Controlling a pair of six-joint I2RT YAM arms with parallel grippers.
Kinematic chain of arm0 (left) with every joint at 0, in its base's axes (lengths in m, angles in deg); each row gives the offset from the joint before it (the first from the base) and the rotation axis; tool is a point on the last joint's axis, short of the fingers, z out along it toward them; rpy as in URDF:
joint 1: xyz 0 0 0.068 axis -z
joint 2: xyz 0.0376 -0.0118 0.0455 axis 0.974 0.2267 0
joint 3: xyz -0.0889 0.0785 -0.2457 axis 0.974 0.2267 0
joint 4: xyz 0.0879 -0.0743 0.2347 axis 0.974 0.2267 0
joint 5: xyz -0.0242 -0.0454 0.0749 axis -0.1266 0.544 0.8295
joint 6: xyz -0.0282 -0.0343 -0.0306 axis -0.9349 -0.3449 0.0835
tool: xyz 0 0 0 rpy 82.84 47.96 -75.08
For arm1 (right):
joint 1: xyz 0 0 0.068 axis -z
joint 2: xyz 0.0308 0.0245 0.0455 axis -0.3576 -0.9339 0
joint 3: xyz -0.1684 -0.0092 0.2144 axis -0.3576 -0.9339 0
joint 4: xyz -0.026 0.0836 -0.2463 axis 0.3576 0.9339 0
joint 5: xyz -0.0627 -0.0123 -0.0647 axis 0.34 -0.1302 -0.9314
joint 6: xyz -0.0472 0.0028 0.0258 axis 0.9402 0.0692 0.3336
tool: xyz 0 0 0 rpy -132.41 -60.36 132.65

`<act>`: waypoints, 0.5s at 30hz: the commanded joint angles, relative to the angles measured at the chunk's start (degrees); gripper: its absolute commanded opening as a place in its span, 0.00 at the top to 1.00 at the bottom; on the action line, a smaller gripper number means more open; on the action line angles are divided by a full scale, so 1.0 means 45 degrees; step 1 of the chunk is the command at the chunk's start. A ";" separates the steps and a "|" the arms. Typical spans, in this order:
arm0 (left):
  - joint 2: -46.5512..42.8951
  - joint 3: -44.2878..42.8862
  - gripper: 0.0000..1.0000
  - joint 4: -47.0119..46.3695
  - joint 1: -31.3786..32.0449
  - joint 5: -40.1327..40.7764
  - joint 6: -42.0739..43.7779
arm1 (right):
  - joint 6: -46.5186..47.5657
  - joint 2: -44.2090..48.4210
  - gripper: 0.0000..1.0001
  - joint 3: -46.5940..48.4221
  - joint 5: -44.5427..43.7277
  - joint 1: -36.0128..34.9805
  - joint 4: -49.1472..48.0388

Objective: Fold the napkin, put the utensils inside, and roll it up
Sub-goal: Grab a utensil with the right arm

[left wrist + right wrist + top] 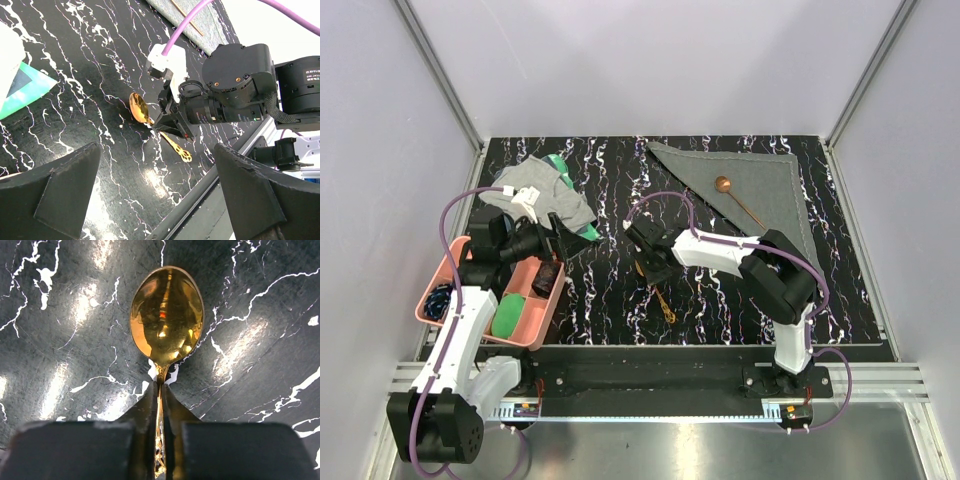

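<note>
Now 1 napkin, 2 spoons; right end effector pinches gold spoon, left end effector spread.

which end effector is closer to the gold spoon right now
Right. The right end effector is clamped on the gold spoon, on its handle just below the bowl. The left end effector is open and off to the spoon's left, not touching it.

Black tabletop with white marble veining lies beneath the right pincer. Plain pale walls rise beyond and beside it, joined by aluminium posts.
</note>
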State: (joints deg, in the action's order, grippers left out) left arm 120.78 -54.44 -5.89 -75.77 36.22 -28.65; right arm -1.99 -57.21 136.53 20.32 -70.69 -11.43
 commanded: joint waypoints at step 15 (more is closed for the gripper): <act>0.0147 -0.1139 0.01 0.0220 -0.0055 0.0706 0.0842 | 0.2004 0.1404 1.00 0.0573 -0.0866 0.0172 0.0190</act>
State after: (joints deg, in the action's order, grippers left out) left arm 120.94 -55.82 -3.60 -75.79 37.48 -26.62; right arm 2.42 -54.85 136.46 18.28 -70.66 -10.49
